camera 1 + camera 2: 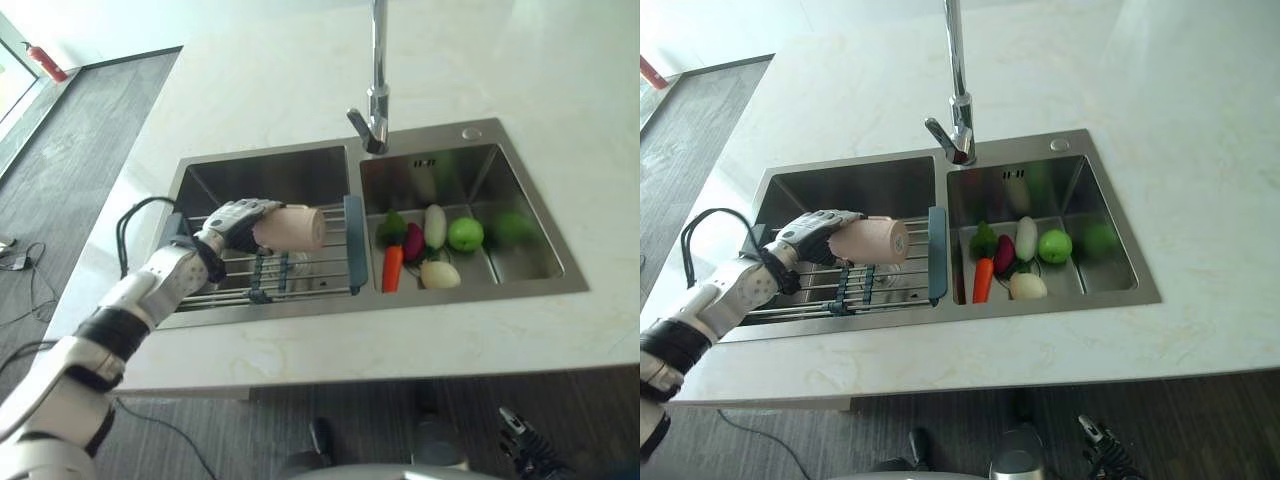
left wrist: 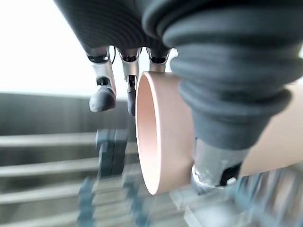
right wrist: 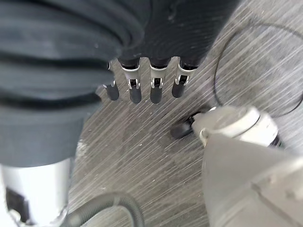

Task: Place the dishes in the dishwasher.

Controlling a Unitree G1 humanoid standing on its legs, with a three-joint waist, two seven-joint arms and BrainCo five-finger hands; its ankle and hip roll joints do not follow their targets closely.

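Left robot hand (image 1: 238,222) is gripping a pink cup (image 1: 292,228) on its side, holding it above the wire rack (image 1: 300,275) over the left sink basin (image 1: 262,180). Right robot hand (image 3: 142,87) is hanging with relaxed fingers above the floor (image 3: 142,142).

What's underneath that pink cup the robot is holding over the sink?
Below the pink cup, held on its side in the left hand, a wire drying rack spans the left sink basin. The sink's shiny drain shows through the rack, partly hidden by the cup.
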